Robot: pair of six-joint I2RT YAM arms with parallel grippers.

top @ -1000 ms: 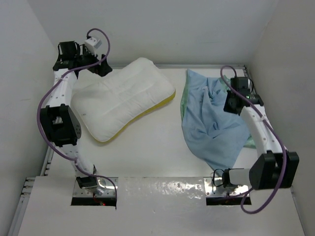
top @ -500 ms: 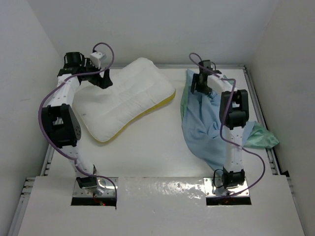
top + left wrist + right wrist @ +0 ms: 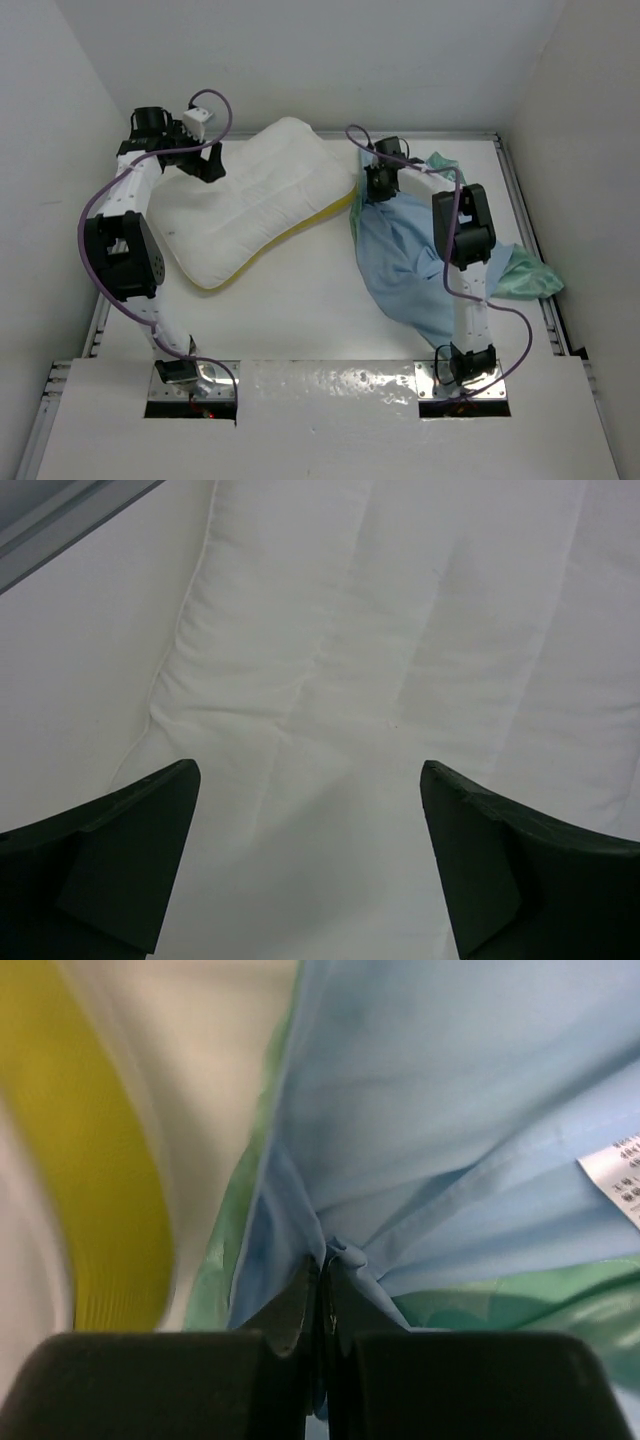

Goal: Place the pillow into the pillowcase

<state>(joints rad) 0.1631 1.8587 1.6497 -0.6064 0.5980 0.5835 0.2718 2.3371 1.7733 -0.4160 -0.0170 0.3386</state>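
The plump white quilted pillow (image 3: 255, 200) with yellow piping lies at the back left of the table. My left gripper (image 3: 207, 163) hovers open over its far left end; its view shows the pillow's channels (image 3: 400, 630) between the spread jaws. The pillowcase (image 3: 405, 270), light blue with sea-green showing at its edges, lies crumpled right of the pillow. My right gripper (image 3: 375, 183) is shut on a pinch of the pillowcase's blue fabric (image 3: 420, 1140) at its far left corner, close to the pillow's yellow edge (image 3: 100, 1190).
A green fold of the pillowcase (image 3: 525, 275) hangs over the table's right rim. White walls close in at the back and both sides. A white label (image 3: 622, 1175) is sewn on the blue cloth.
My right gripper has swung from the right side to the pillowcase's far edge, gripped it and dragged it left towards the pillow. The left gripper sank lower over the pillow.
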